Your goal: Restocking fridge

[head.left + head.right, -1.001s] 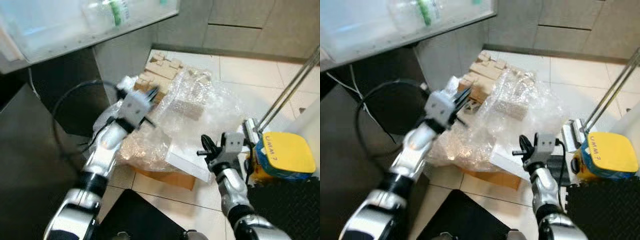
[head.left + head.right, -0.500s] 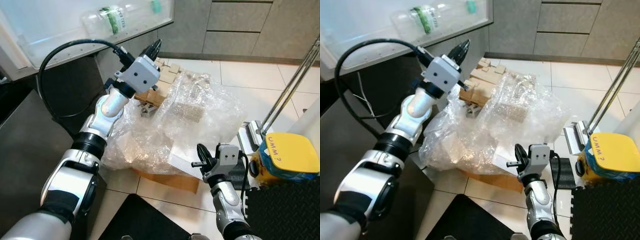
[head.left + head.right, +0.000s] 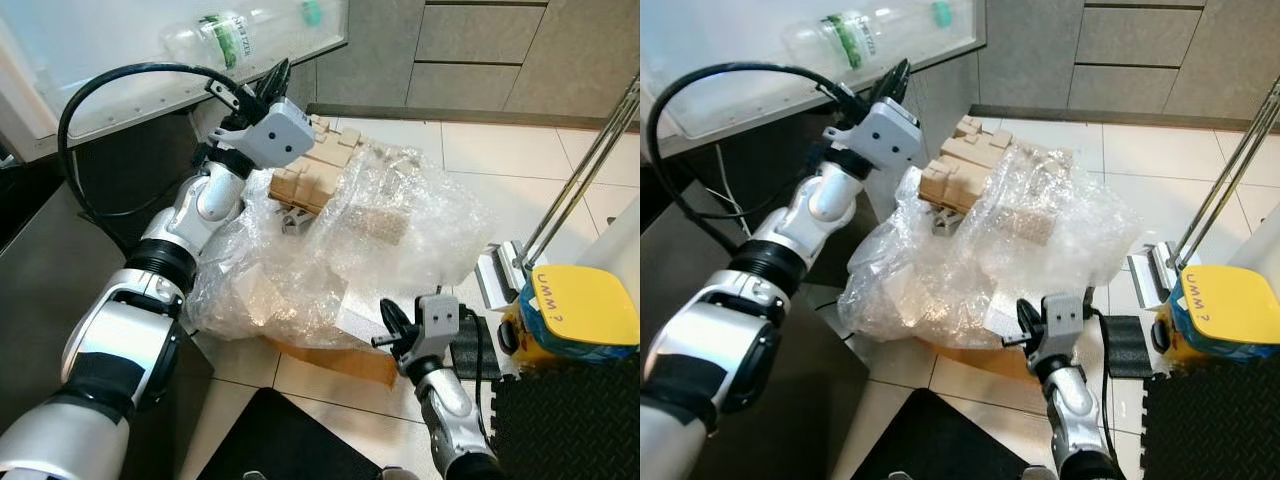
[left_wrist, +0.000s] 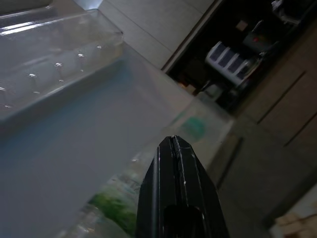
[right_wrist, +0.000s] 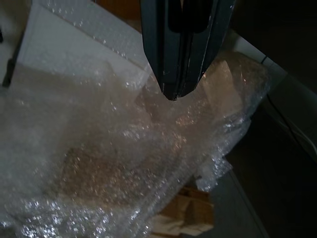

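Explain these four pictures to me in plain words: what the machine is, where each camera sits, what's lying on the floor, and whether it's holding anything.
This is a humanoid robot with two silver arms, each ending in a gripper of two black fingers. The two wide pictures come from cameras in its head, looking down. The other two come from cameras on its wrists, looking along the fingers.

The left gripper is raised towards a clear plastic bottle with a green label lying in a fridge door shelf. The right gripper hangs low beside a heap of bubble wrap on the tiled floor. Cardboard pieces lie with the wrap, and a yellow-topped device stands to the right.

Both grippers are shut and hold nothing.
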Controlling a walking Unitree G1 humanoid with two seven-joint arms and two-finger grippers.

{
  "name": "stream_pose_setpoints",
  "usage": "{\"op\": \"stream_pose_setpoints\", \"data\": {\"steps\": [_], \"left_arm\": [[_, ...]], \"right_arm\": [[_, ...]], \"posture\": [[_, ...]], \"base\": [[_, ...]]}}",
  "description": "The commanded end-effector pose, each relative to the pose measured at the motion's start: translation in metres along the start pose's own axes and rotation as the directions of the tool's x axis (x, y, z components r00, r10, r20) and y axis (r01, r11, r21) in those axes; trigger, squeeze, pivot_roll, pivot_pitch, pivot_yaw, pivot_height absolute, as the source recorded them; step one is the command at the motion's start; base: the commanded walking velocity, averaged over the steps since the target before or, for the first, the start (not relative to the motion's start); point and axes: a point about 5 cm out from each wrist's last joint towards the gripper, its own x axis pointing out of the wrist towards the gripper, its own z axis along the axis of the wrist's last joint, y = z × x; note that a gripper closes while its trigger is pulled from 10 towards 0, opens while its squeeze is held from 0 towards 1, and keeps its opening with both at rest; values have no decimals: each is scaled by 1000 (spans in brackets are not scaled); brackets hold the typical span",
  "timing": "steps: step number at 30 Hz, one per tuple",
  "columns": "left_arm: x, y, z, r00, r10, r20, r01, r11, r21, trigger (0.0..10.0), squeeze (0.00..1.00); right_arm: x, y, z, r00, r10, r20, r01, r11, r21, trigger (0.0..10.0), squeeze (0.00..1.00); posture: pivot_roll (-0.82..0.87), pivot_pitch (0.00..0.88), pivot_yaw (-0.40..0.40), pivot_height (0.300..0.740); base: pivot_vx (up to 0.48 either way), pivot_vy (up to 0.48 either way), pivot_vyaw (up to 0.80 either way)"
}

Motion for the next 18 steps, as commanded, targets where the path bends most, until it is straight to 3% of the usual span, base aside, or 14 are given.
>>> {"op": "stream_pose_setpoints", "data": {"steps": [1,5,7,18], "left_arm": [[-1,7,-6,1000,2,-18,-1,999,53,10000,0],[0,14,-11,998,51,-40,-45,990,131,10000,0],[2,31,-19,989,135,-67,-117,967,225,10000,0],[1,48,-31,982,147,-119,-99,936,338,10000,0]], "right_arm": [[-2,4,-4,1000,7,-21,-7,1000,4,10000,0],[-4,4,-5,1000,6,-27,-6,1000,5,10000,0],[-5,3,-6,999,1,-37,-1,1000,5,10000,0],[-7,0,-7,999,-5,-47,5,1000,0,10000,0]], "posture": [[-151,116,87,740],[-154,121,92,740],[-153,122,91,740],[-153,127,89,740]], "base": [[0,0,0],[0,0,0],[0,0,0],[0,0,0]]}}
